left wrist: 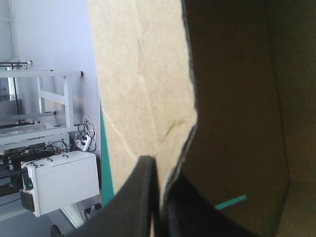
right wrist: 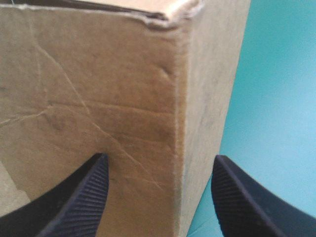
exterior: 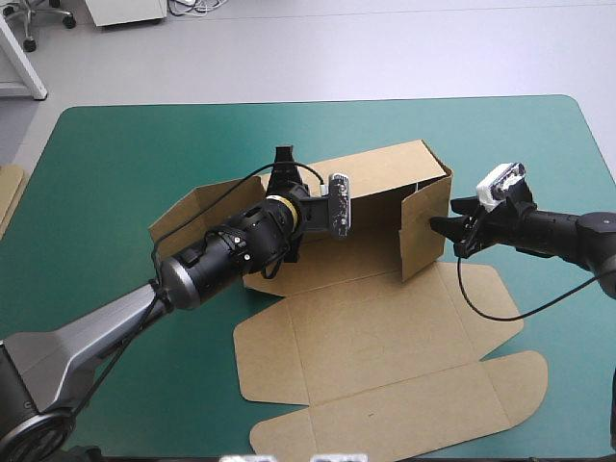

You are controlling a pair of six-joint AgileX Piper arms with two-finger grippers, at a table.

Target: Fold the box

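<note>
Far left of the box we see one strip of more brown board (exterior: pixel 8 192) at the table's edge. One left gripper (left wrist: pixel 158 163) pinches a raised wall of the one brown cut-board box (exterior: pixel 385 327), nearly closed on it. The box lies mid-table on the teal-green cover (exterior: pixel 115 154). At the box's right end, one right gripper (right wrist: pixel 158 163) stands partly open around the corner.

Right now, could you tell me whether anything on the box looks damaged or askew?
On the box, the top corner ahead of the open right pincer is crushed and frayed, and creases cross that wall.
</note>
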